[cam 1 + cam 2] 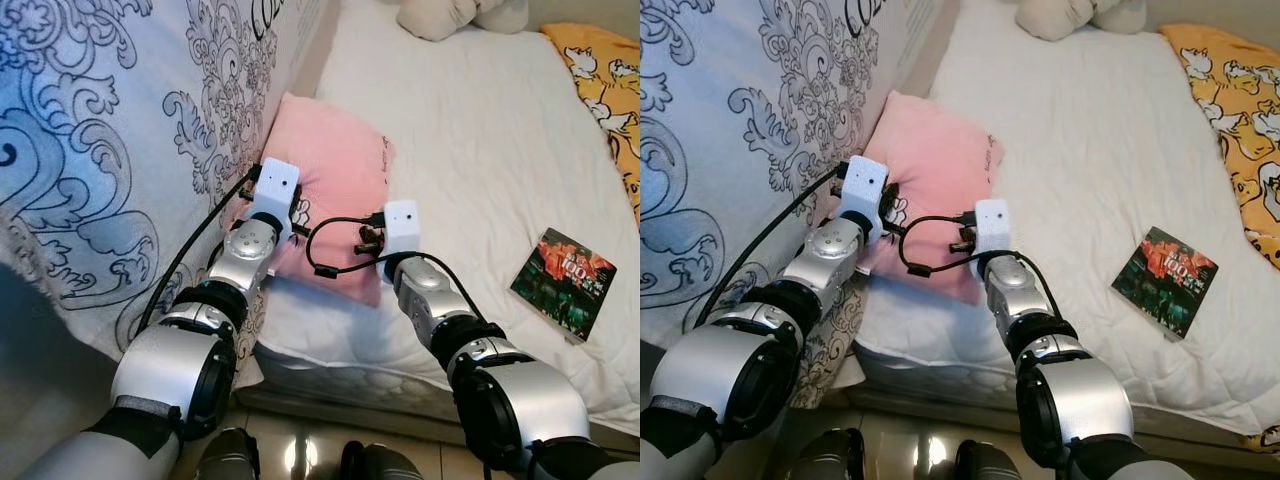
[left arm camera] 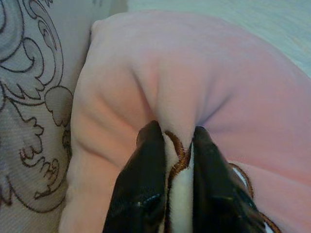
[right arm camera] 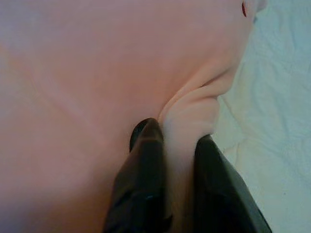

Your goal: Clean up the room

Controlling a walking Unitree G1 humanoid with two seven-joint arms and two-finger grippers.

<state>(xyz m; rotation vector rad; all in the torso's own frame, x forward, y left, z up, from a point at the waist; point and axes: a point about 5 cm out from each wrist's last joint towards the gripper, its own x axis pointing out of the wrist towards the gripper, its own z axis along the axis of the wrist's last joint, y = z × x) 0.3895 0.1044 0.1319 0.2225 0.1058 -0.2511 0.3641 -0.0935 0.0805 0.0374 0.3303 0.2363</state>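
Observation:
A pink pillow lies on the white mattress, leaning against the patterned blue-and-white quilt on the left. My left gripper is shut on a fold of the pink pillow near its left edge, where a brown embroidered seam shows between the fingers. My right gripper is shut on a pinched fold of the pink pillow near its right edge, with the white sheet beside it. Both wrists sit at the pillow's sides.
A colourful book lies on the mattress at the right. A yellow duck-print blanket covers the far right. A cream plush toy rests at the head of the bed. The tiled floor shows below the mattress edge.

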